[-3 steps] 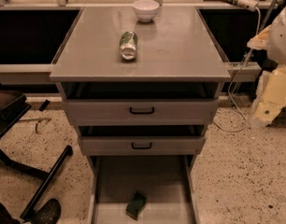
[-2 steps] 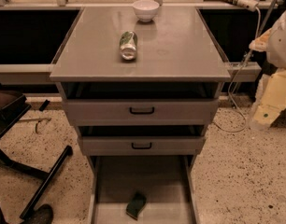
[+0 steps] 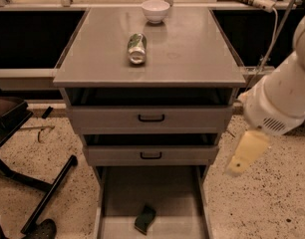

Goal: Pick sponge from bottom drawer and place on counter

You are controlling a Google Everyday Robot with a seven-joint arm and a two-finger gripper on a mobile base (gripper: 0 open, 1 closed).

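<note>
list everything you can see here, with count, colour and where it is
sponge: one, yellow with a dark green face, on the bottom drawer's floor near its front
bottom drawer: one, grey, pulled open, lowest of three
upper drawers: two, grey with black handles, above it
counter: one, grey, top of the cabinet
can: one, green and silver, lying on its side on the counter
bowl: one, white, at the counter's back edge
black legs: on the speckled floor, left
arm: one, white, right of the cabinet
gripper: one, pale yellow, hanging beside the middle drawer, right of the cabinet
</note>
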